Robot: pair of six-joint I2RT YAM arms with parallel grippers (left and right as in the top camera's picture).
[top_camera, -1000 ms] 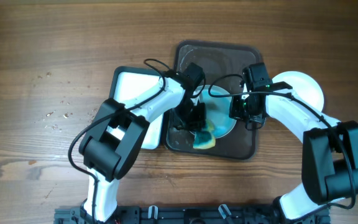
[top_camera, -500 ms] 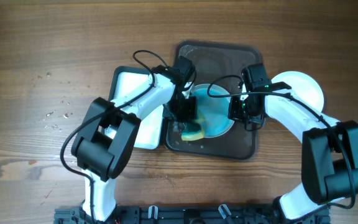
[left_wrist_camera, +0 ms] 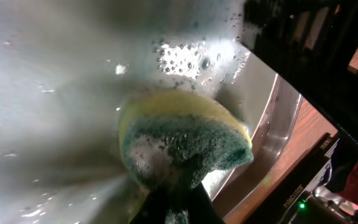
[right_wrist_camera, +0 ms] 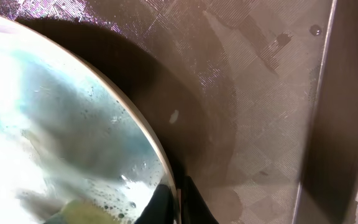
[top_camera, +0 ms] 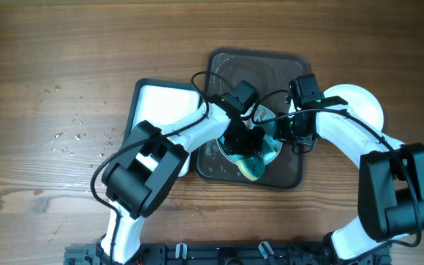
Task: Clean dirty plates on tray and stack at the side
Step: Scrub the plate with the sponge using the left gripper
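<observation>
Plate, light blue and soapy, sits in the dark tray between my two arms. My right gripper is closed on the plate's right rim, steadying it. My left gripper is clamped on a soapy sponge pressed at the plate's near edge. Suds and water lie on the plate.

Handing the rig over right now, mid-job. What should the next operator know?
Left gripper: shut on the sponge, pressed on the plate in the tray.
Right gripper: shut on that plate's rim, steadying it.
Done: a white plate lies on the table right of the tray; whether more lie under it is unclear.
Left: finish scrubbing, then stack this plate there.
</observation>
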